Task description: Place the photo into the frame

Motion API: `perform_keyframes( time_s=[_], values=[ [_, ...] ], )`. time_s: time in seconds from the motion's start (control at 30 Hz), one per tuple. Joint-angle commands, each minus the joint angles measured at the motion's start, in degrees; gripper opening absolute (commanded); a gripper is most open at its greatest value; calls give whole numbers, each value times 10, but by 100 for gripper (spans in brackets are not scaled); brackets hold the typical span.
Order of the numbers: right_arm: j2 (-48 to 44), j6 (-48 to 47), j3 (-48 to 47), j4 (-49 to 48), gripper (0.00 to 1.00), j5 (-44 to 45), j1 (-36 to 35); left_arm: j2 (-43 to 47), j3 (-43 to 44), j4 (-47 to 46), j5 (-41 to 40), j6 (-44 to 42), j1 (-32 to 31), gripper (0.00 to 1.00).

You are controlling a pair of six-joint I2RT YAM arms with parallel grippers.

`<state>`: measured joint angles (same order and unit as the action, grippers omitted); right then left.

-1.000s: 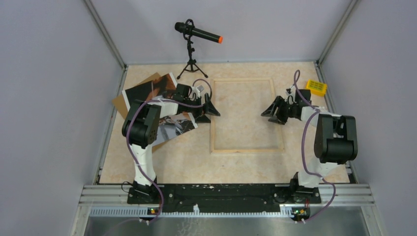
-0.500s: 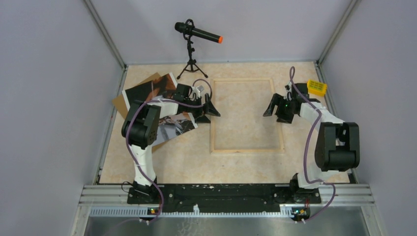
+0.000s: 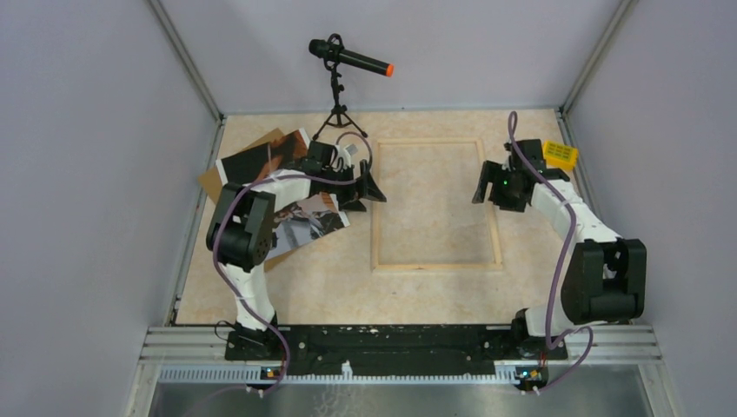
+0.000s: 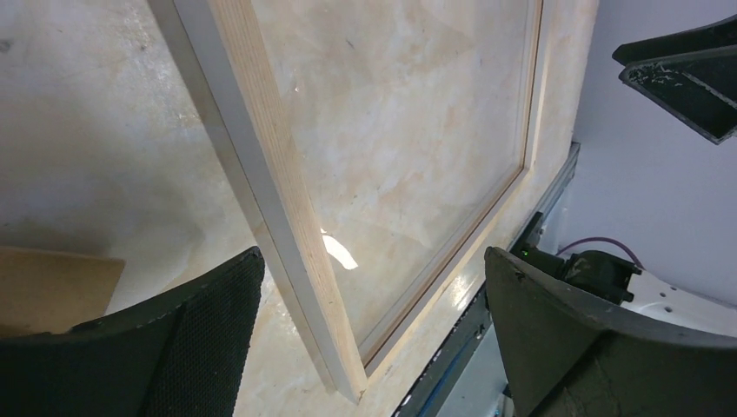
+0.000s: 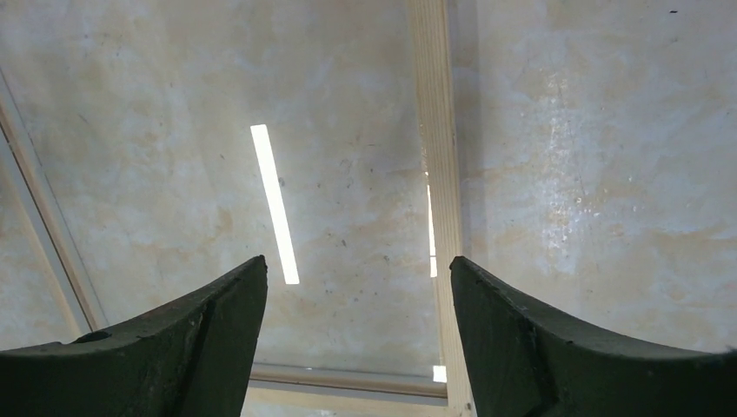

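The frame (image 3: 434,264), pale wood, lies flat in the middle of the table. The photo (image 3: 261,161), a dark print with a white border, lies at the left, partly under my left arm. My left gripper (image 3: 369,189) is open and empty, hovering at the frame's left rail (image 4: 278,174); in the left wrist view the gripper (image 4: 372,256) straddles that rail. My right gripper (image 3: 481,184) is open and empty over the frame's right rail (image 5: 434,130); in the right wrist view the gripper (image 5: 358,261) shows nothing between the jaws.
A plain brown backing board (image 3: 211,184) lies under the photo at the left. A microphone on a small tripod (image 3: 339,65) stands at the back. A yellow block (image 3: 560,155) sits at the far right. Walls close in both sides.
My right arm has stretched out and its gripper has risen a little and moved slightly to the right. My left gripper has shifted slightly toward the back. Both stay open.
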<state>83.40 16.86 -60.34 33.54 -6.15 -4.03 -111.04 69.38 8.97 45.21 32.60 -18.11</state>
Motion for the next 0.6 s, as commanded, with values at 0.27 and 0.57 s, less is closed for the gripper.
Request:
perform_keyframes(
  time_s=[0.27, 0.57],
  values=[
    [-13, 18, 32, -36, 74, -12, -76, 66, 38, 46, -55, -57, -2, 99],
    [-97, 41, 62, -66, 78, -22, -76, 9, 33, 36, -35, -28, -28, 99]
  ],
)
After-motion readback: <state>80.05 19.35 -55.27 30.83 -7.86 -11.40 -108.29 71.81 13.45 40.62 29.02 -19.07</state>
